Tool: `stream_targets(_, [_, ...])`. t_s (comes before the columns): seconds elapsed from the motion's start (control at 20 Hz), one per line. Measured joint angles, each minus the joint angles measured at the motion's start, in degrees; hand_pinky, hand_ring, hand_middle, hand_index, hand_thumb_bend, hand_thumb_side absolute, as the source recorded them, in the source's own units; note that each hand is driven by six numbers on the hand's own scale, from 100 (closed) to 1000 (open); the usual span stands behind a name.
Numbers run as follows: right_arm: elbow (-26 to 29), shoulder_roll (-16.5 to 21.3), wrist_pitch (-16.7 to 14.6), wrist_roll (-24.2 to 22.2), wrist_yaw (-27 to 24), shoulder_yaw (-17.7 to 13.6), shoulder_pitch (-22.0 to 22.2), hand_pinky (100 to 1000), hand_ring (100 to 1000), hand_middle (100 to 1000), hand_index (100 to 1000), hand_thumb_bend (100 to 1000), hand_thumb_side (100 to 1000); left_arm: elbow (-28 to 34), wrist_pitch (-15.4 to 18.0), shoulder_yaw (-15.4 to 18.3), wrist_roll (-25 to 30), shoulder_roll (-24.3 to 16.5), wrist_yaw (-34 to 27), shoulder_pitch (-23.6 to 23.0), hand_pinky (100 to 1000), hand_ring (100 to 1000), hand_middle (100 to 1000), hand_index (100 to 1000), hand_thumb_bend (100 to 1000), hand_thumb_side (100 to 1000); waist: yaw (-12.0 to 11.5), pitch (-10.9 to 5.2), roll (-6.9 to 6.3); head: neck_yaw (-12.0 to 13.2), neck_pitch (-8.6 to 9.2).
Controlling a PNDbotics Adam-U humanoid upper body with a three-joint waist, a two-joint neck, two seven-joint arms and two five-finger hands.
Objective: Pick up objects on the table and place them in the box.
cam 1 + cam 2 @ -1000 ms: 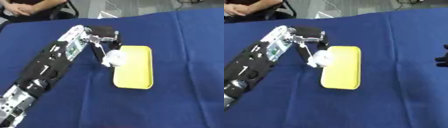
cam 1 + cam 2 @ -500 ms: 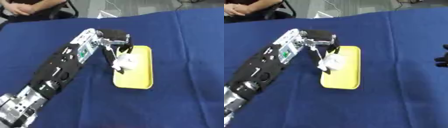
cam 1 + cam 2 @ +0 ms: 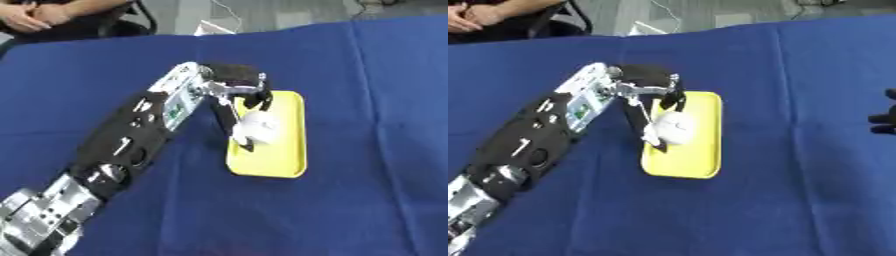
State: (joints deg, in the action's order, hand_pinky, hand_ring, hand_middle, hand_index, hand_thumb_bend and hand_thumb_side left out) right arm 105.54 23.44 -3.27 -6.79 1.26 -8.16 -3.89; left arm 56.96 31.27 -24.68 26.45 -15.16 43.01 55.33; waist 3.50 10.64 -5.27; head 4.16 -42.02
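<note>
One yellow tray [image 3: 278, 162] lies on the blue tablecloth [image 3: 367, 100], long side running away from the robot, with bare cloth all round it. Nothing else rests on the cloth near the tray; a chair [image 3: 144, 20] stands beyond the far table edge.

The left arm [image 3: 131, 145] reaches in from the lower left, crossing the cloth diagonally, and its left hand [image 3: 238, 92] hangs over the tray's far-left part. The fingers [image 3: 647, 120] are curled around a small white rounded object [image 3: 675, 127], which sits between them and the thumb, over the tray's left half. Whether the object touches the tray surface cannot be told.

The right hand [image 3: 883, 119] shows only as dark fingers at the right edge of the right eye view, well apart from the tray; whether they are curled or straight cannot be told.

The cloth to the tray's right and in front lies open.
</note>
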Motion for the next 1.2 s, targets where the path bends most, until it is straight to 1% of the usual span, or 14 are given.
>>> stream_targets(0.15, [0.0,0.0,0.0,0.0,0.0,0.0,-0.1,672,689,887,974,279,774,-0.5,0.1,0.0,-0.8,0.6,0.7,0.0,580,433,378,475,141,233,0.1,0.03,0.03,0.0,0.21])
stream_targets(0.3, [0.0,-0.2,0.0,0.0,-0.1,0.0,-0.4,672,689,887,974,279,774,-0.7,0.4,0.0,-1.8,1.3,2.2,0.2,593,467,421,515,206,247,0.3,0.12,0.05,0.0,0.48])
stream_targets(0.35, [0.0,-0.4,0.0,0.0,-0.1,0.0,-0.5,672,689,887,974,279,774,-0.7,0.4,0.0,-2.3,1.5,3.0,0.2,600,483,453,549,245,258,0.3,0.19,0.05,0.0,0.5])
stream_targets(0.4, [0.0,-0.5,0.0,0.0,-0.1,0.0,-0.5,672,689,887,974,279,774,-0.8,0.5,0.0,-2.8,1.7,3.9,0.2,620,530,511,611,302,299,0.3,0.27,0.07,0.0,0.51])
stream_targets(0.45, [0.0,-0.5,0.0,-0.1,-0.1,0.0,-0.5,672,689,887,974,279,774,-1.0,0.6,0.0,-3.5,1.9,5.0,0.2,632,565,553,656,324,348,0.4,0.35,0.13,0.1,0.52])
stream_targets(0.5, [0.0,-0.5,0.0,-0.1,-0.1,0.1,-0.5,672,689,887,974,279,774,-1.1,0.8,0.0,-4.3,2.1,6.2,0.2,671,655,664,749,373,465,0.5,0.39,0.23,0.1,0.6])
stream_targets(0.55, [0.0,-0.5,0.0,-0.1,-0.1,0.1,-0.5,672,689,887,974,278,774,-1.3,1.0,0.0,-5.1,2.4,7.5,0.2,694,706,728,790,401,530,0.6,0.39,0.36,0.1,0.77])
stream_targets(0.6, [0.0,-0.5,0.0,-0.1,-0.1,0.1,-0.6,672,689,888,974,278,774,-1.5,1.2,0.0,-6.0,2.6,8.8,0.2,727,760,786,852,445,621,0.6,0.41,0.43,0.1,0.94])
stream_targets(0.65, [0.0,-0.5,0.0,-0.1,-0.1,0.1,-0.7,671,689,888,974,278,774,-1.7,1.6,0.0,-6.9,2.8,10.1,0.1,739,780,808,870,462,654,0.6,0.45,0.44,0.1,0.97])
stream_targets(0.7, [0.0,-0.5,0.0,-0.1,-0.1,0.2,-0.8,671,689,888,974,278,775,-1.8,1.9,0.0,-7.8,3.0,11.3,0.1,758,806,828,886,473,667,0.7,0.52,0.44,0.1,0.99])
stream_targets(0.8, [0.0,-0.7,0.1,-0.2,-0.1,0.2,-1.0,672,689,887,974,278,775,-2.2,2.7,0.0,-9.3,3.3,13.4,0.1,781,830,852,911,485,697,0.7,0.65,0.44,0.3,0.99])
stream_targets(1.0, [0.0,-0.9,0.1,-0.2,-0.1,0.3,-1.0,672,689,887,974,277,775,-2.9,3.5,0.0,-11.3,3.3,16.2,-0.1,817,855,870,935,487,730,0.7,0.67,0.44,0.5,1.0])
stream_targets(1.2, [0.0,-0.9,0.1,-0.2,-0.1,0.3,-1.0,671,689,887,974,277,775,-3.6,4.0,0.3,-11.9,3.3,17.9,-0.1,840,873,884,944,483,753,0.7,0.67,0.44,0.5,1.0])
